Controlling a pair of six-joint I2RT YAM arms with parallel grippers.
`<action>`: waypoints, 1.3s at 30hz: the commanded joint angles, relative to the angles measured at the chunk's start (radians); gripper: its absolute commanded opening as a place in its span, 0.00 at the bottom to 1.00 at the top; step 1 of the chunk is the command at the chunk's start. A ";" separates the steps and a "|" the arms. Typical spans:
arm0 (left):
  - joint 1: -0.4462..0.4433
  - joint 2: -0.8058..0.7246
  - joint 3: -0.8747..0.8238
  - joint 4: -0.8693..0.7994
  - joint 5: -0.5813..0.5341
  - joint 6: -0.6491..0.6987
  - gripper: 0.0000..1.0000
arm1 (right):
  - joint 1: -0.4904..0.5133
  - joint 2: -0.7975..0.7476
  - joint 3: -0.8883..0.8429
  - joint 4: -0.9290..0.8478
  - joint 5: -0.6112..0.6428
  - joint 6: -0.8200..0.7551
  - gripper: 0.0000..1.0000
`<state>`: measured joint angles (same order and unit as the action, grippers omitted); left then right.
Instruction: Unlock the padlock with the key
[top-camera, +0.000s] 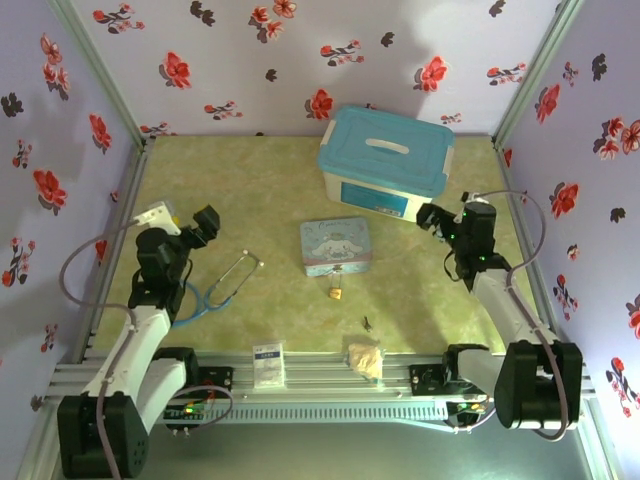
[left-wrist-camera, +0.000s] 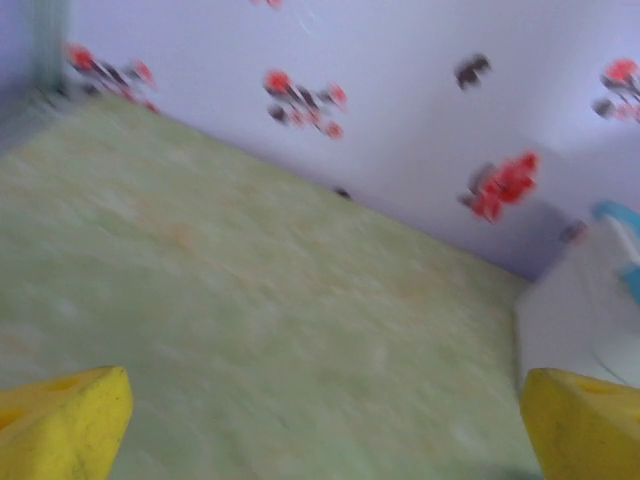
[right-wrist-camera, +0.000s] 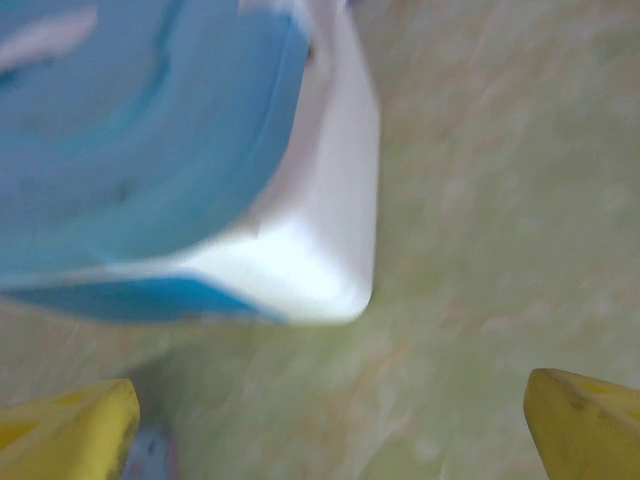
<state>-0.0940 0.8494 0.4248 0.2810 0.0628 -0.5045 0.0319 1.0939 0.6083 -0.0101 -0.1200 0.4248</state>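
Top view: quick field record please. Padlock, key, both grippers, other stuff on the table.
padlock: on the table, just on the near side of the tin
key: lying loose, nearer the arm bases than the padlock, apart from it
left gripper: open, empty, out on the left
right gripper: open, empty, beside the lidded box
other: stethoscope, wrapper, white packet
task state: key not in the padlock, neither one gripped

A lab robot booth: flowered walls (top-camera: 330, 50) on metal posts (top-camera: 100, 72) box in a green bench (top-camera: 260, 190), with a left arm (top-camera: 140, 345) and right arm (top-camera: 510, 305) bolted to its front rail (top-camera: 320, 372).
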 joint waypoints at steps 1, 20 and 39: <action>-0.139 -0.012 0.048 -0.187 0.114 -0.081 1.00 | 0.100 -0.034 0.012 -0.245 -0.078 0.022 0.98; -0.749 0.134 0.083 -0.204 -0.077 -0.288 1.00 | 0.740 -0.183 -0.136 -0.564 0.061 0.257 0.60; -0.856 0.168 0.097 -0.224 -0.174 -0.290 1.00 | 1.032 0.092 -0.080 -0.442 0.173 0.367 0.37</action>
<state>-0.9428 1.0046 0.5358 0.0422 -0.0868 -0.7841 1.0462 1.1744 0.4969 -0.4854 0.0235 0.7574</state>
